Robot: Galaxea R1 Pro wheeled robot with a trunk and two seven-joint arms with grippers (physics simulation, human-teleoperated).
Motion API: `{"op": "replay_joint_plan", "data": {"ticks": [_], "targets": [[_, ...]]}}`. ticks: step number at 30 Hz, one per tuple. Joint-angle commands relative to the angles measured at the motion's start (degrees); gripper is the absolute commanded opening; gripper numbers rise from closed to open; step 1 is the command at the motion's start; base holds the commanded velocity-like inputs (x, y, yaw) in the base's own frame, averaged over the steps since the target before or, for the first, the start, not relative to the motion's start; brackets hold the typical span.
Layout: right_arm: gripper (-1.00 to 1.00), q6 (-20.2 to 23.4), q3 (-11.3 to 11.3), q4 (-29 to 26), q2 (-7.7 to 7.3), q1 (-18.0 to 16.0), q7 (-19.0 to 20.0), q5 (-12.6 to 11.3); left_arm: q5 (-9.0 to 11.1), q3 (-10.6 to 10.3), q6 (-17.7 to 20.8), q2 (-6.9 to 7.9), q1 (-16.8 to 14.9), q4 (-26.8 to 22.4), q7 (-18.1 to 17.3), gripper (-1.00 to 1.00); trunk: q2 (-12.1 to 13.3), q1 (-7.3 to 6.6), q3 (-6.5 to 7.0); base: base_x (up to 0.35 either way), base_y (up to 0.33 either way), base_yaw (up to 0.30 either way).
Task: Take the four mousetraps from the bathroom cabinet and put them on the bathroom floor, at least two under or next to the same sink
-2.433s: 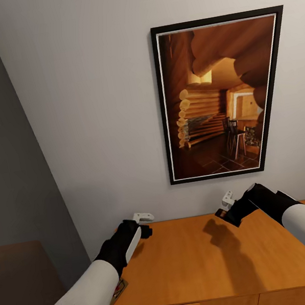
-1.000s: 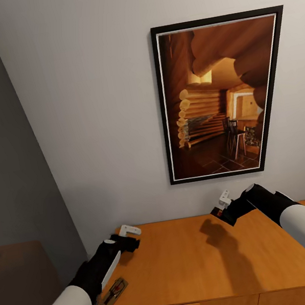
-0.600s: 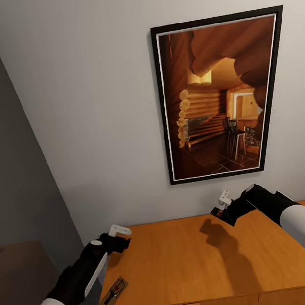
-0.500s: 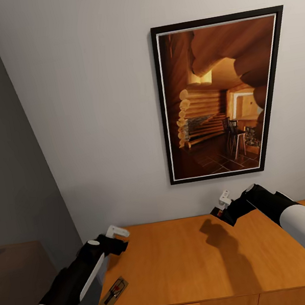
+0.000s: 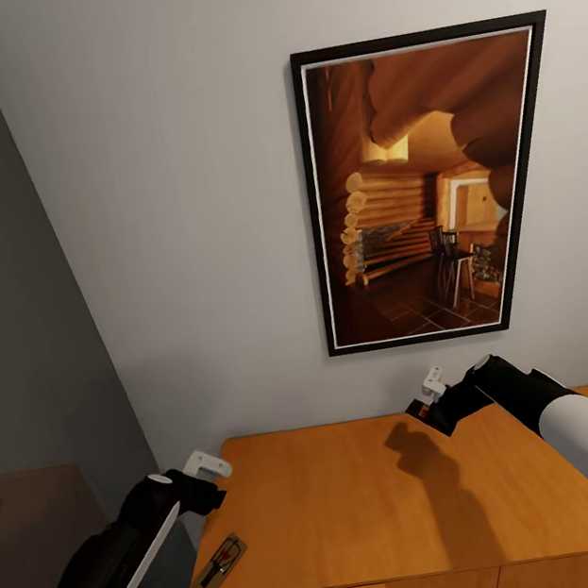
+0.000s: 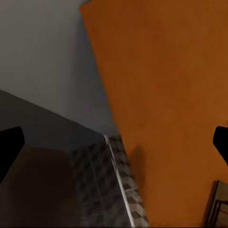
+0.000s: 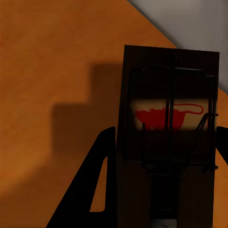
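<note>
Left gripper (image 5: 200,465) has swung outward past the cabinet (image 5: 404,496) edge, jaws apart, empty. A mousetrap (image 5: 218,566) it covered earlier lies exposed on top. Right gripper (image 5: 431,389) unchanged, clamped on another mousetrap (image 7: 168,137).

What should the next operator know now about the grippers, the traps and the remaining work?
Left gripper: open, empty, just off the cabinet's left edge.
Right gripper: appears shut on a trap, above the cabinet top near the wall.
Second trap: flat on the cabinet's front left corner.
Done: one trap picked up.
Left: get all four onto the floor as the task says.
</note>
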Motion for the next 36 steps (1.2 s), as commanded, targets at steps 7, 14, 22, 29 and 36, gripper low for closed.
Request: {"op": "replay_joint_plan", "data": {"ticks": [7, 14, 22, 29, 36], "targets": [[-1.00, 0.41, -0.04, -0.02, -0.02, 0.01, 0.49, 0.23, 0.33, -0.16, 0.67, 1.91, 0.97, -1.04, 0.06, 1.00, -0.05, 0.03, -0.03, 0.000, 0.000, 0.000], [-1.00, 0.41, -0.01, 0.08, 0.01, 0.01, 0.50, 0.25, 0.32, -0.27, 3.37, 1.92, 1.71, -1.93, 0.06, 1.00, -0.05, 0.03, -0.03, 0.000, 0.000, 0.000], [-1.00, 0.41, -0.01, 0.15, 0.01, 0.00, 0.49, 0.25, 0.33, -3.30, 5.04, 1.21, 1.87, -3.21, 0.09, 1.00, -0.05, 0.03, -0.03, 0.000, 0.000, 0.000], [-1.00, 0.41, -0.01, 0.22, 0.08, 0.01, 0.49, 0.25, 0.20, -7.46, 5.23, -1.07, 1.90, -3.20, 0.29, 1.00, -0.05, 0.03, -0.03, 0.000, 0.000, 0.000], [-1.00, 0.41, -0.01, 0.22, 0.09, 0.01, 0.47, 0.24, 0.24, -8.66, 5.26, -2.09, 1.90, -3.24, 0.32, 1.00, -0.05, 0.03, -0.03, 0.000, 0.000, 0.000]]}}
